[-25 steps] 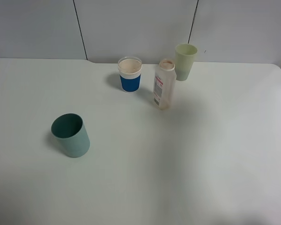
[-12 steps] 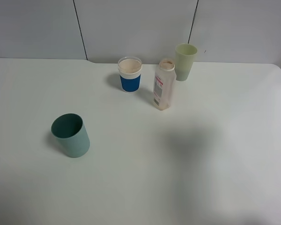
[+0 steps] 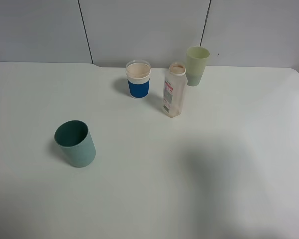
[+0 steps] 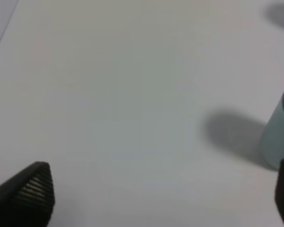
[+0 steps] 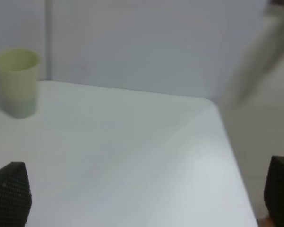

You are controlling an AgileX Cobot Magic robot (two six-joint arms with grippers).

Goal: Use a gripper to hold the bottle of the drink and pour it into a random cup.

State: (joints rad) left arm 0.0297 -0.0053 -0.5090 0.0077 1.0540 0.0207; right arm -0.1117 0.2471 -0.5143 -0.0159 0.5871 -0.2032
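the right pair of fingers stood wide apart and the left pair shut, gripping nothing, above the white surface (image 3: 189,174). the teal cup (image 3: 75,143) sat well apart from the bottle of the drink (image 3: 174,90), upright between the blue cup (image 3: 138,79) and green cup (image 3: 197,65).

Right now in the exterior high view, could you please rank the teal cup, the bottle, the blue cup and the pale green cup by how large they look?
1. Teal cup, largest, though it stands nearest the camera.
2. Bottle, tallest but narrow.
3. Blue cup and pale green cup look about alike; I would not rank them.
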